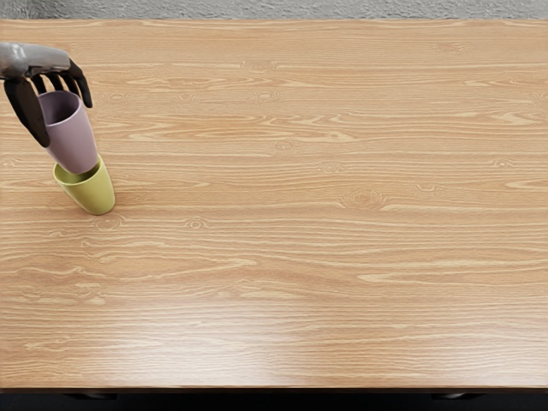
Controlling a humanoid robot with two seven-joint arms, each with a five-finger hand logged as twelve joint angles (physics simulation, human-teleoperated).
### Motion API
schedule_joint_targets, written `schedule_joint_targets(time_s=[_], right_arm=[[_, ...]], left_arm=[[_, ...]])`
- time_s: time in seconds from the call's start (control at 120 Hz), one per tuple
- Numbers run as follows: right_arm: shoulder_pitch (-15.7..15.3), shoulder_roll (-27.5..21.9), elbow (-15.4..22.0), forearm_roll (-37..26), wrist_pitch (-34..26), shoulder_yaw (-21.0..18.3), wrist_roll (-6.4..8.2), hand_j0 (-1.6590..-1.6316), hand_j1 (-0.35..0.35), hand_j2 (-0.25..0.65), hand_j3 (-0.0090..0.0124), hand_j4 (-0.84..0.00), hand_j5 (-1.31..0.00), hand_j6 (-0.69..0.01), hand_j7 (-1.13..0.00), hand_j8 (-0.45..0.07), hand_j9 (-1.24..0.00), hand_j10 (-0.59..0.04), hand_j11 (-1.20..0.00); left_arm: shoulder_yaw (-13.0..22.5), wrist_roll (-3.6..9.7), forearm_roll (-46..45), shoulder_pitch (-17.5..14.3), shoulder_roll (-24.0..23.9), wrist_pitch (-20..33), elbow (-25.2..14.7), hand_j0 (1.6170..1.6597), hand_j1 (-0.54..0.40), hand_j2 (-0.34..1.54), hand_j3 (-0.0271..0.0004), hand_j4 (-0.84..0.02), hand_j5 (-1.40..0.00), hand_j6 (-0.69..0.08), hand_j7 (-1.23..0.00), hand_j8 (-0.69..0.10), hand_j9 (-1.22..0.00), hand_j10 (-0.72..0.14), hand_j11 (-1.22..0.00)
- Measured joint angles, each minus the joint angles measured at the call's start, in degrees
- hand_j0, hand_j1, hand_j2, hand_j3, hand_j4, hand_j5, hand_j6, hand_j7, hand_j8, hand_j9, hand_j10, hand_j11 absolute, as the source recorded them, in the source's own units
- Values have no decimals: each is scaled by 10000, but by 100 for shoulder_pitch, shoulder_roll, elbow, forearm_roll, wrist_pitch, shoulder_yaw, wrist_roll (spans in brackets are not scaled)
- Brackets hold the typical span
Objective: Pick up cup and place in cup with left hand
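Note:
At the upper left of the head view my left hand (62, 90) comes in from the picture's left edge, its fingers closed around the upper part of a mauve cup (74, 141). A yellow-green cup (96, 195) stands on the table just below it in the picture. The mauve cup's lower end overlaps the far side of the yellow-green cup's opening; whether it is inside the rim or only above it, I cannot tell. The hand covers part of the mauve cup's left side and rim.
The wooden table (300, 214) fills most of the picture. Its front edge runs along the bottom, and a grey textured surface (282, 9) lies beyond its back edge.

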Motion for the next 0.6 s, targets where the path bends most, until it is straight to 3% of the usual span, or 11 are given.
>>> schedule_joint_targets(time_s=[0.6], right_arm=[[9, 0, 0, 0, -1, 1, 2, -16581, -3204, -47, 0, -242, -311, -243, -311, -242, -311, -241, -311]], left_arm=[[37, 0, 150, 113, -1, 58, 95, 16544, -692, 660, 0, -4858, -6676, -3497, -6558, -3146, -6575, -4520, -6631]])
